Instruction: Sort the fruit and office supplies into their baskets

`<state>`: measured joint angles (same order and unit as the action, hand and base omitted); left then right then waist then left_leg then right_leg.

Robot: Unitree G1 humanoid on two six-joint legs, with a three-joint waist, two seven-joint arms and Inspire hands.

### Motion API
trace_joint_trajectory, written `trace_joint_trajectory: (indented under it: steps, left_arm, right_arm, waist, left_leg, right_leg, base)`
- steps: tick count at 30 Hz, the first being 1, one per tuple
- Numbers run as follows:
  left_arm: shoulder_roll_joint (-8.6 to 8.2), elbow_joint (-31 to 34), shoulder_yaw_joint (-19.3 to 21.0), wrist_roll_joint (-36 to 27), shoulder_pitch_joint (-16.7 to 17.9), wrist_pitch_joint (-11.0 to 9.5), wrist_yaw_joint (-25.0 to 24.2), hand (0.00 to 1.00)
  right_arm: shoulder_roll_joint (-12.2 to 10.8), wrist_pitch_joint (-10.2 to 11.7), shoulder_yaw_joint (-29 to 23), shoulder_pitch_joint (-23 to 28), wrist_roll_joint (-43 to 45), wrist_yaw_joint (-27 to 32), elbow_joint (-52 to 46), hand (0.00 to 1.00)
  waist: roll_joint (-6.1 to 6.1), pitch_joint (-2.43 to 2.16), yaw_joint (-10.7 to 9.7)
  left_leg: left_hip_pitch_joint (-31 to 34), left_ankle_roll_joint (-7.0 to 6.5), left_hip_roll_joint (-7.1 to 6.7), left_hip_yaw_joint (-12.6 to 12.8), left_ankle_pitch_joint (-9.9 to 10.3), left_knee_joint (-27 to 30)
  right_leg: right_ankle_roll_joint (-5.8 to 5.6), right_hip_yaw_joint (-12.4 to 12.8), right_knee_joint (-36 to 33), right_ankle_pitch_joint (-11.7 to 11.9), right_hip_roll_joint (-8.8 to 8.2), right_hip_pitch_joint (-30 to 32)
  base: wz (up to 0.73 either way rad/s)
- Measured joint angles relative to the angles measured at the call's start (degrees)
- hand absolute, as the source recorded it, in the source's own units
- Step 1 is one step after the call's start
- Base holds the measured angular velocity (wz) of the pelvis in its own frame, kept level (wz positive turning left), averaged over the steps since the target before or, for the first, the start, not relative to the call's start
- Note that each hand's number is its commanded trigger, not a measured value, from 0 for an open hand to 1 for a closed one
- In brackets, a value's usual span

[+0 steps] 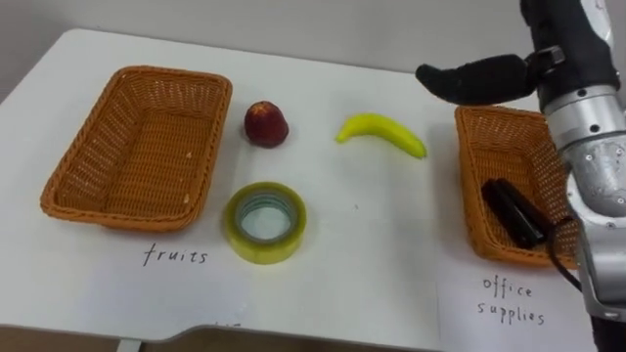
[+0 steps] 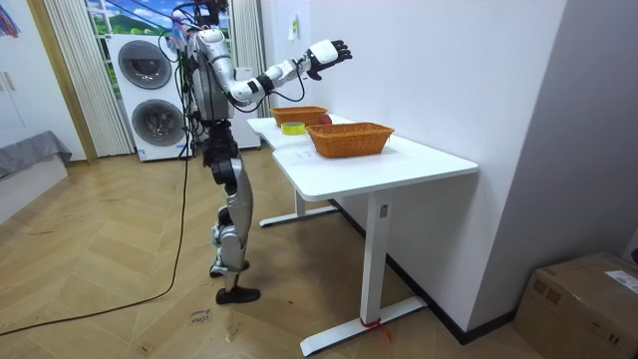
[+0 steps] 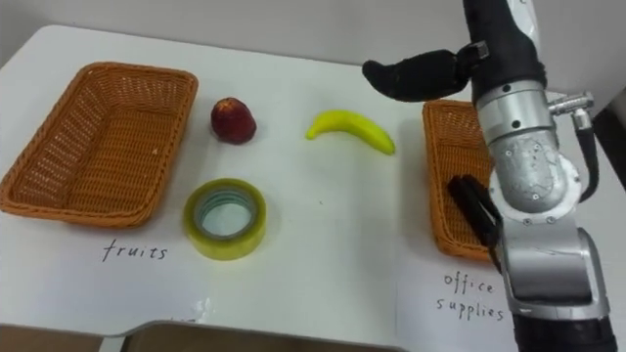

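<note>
On the white table (image 1: pixel 391 244) a dark red apple (image 1: pixel 265 123) lies just right of the left wicker basket (image 1: pixel 83 200), which holds nothing. A yellow banana (image 1: pixel 383 133) lies toward the back, left of the right wicker basket (image 1: pixel 469 210). That basket holds a black oblong object (image 1: pixel 514 213). A roll of yellowish tape (image 1: pixel 264 222) lies flat in front of the apple. My right hand (image 1: pixel 479 78) hangs open in the air above the right basket's back left corner, fingers pointing forward, holding nothing.
Paper labels lie before the baskets: "fruits" (image 1: pixel 176 257) at the left, "office supplies" (image 1: pixel 509 298) at the right. In the room view I stand at the table's long side, facing a wall, my right arm raised (image 2: pixel 327 52).
</note>
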<state>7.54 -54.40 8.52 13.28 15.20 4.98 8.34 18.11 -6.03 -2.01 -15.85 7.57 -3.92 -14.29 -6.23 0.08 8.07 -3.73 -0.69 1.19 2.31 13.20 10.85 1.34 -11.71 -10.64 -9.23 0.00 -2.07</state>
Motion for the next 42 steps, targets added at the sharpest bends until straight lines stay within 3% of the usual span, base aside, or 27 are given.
trace_joint_trajectory:
  steps: [8, 14, 18, 26, 34, 42]
  left_arm:
    - [0.35, 0.5, -2.3, 1.0, -0.7, 2.5, 0.1, 0.00]
    - [0.45, 0.4, -3.2, 1.5, -0.7, 4.0, 0.1, 0.00]
    - [0.36, 0.4, -3.3, 2.7, -0.6, 5.1, 0.1, 0.00]
    - [0.31, 0.3, -3.2, 2.7, -0.6, 6.0, 0.3, 0.00]
    - [-0.06, 1.6, -3.3, 2.6, -0.5, 6.0, 0.0, 0.00]
    - [0.18, 2.8, -5.5, 2.6, -1.4, 5.9, 0.2, 0.00]
  right_arm:
    - [-0.4, -1.8, 6.3, 0.0, -5.1, -3.5, 1.2, 0.00]
    - [-2.3, -4.0, 8.8, 0.0, -4.5, -6.3, 2.7, 0.00]
    - [-2.6, -4.2, 10.5, 0.0, -4.7, -8.2, 2.8, 0.00]
    - [-4.9, -4.7, 10.9, 0.0, -4.9, -8.7, 4.6, 0.00]
    - [-5.0, -4.7, 10.9, 0.0, -4.7, -8.7, 11.2, 0.00]
    - [-5.1, -4.7, 14.7, -0.3, -4.7, -7.9, 16.6, 0.00]
  waist:
    - [-0.13, 0.31, 0.5]
    - [-0.13, 0.31, 1.9]
    - [-0.28, 0.20, 2.6]
    - [-0.31, 0.18, 3.6]
    - [-0.27, 0.25, 4.9]
    - [-0.43, 0.80, 5.3]
  left_leg:
    - [0.1, -0.01, -0.17, -0.9, 0.0, 0.2]
    - [0.1, 0.06, -0.12, -0.9, 0.0, 0.1]
    - [0.3, 0.06, -0.14, -0.9, 0.0, 0.1]
    - [1.0, 0.05, -0.19, -1.8, 0.0, 0.5]
    - [1.3, 0.03, -0.27, -1.8, -0.1, 0.8]
    - [1.5, -0.13, -0.61, -1.9, -0.2, 0.7]
  right_leg:
    - [0.00, -0.1, 0.0, 0.0, -0.13, -0.8]
    - [0.02, -0.1, 0.0, 0.0, 0.04, -0.7]
    - [0.02, -0.5, 0.0, 0.0, 0.03, -0.3]
    - [0.02, -1.4, 0.1, 0.0, -0.13, 0.1]
    - [-0.02, -2.0, 0.0, 0.0, -0.72, 0.0]
    - [-0.03, -2.6, -0.1, 0.0, -0.80, 0.0]
  base:
    - [0.06]
    - [0.00]
    - [0.00]
    - [0.06]
    - [0.00]
    - [0.02]
